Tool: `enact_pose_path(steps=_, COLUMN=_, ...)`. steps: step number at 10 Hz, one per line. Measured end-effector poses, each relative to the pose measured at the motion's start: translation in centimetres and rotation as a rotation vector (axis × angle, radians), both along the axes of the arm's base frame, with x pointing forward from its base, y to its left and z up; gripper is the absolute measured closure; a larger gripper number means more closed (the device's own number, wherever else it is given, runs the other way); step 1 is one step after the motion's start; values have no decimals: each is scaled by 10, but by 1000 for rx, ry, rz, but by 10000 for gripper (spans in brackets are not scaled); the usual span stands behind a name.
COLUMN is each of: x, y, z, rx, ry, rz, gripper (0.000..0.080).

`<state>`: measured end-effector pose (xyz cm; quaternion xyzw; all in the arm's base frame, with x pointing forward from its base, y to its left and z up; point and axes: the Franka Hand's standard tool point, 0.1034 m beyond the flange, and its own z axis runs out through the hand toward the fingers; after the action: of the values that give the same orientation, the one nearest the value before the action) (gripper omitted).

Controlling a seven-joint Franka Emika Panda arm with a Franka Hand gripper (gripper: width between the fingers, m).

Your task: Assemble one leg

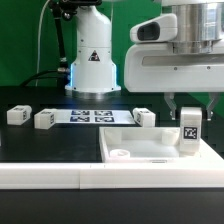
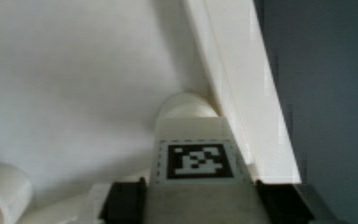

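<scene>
Large flat white square plastic part [image 1: 150, 148] with raised rim, smooth and matte: shove sideways and you could jam against that rim. White two-finger gripper [image 1: 190, 118], over the part's corner at the exterior view's right; its dark fingers [image 2: 130, 200] flank the piece below, clamped on it. Small white rectangular plastic leg [image 1: 189, 133], tagged, upright inside that corner beside the rim; slick faces may let it tip.

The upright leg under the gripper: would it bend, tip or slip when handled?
The leg looks like solid moulded plastic, so it is probably stiff. It stands taller than wide, so a high push may tip it. Its smooth faces might slip between the fingers.
</scene>
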<state>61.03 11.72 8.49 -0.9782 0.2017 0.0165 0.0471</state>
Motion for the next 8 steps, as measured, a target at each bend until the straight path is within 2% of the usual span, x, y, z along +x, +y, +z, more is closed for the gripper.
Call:
enact_pose_path(steps=5, x=2, y=3, z=0, rx=-9, ry=35, rz=-507, gripper=507)
enact_pose_path(steps=8, x=3, y=1, z=0, rx=17, ry=64, rz=-724, gripper=507)
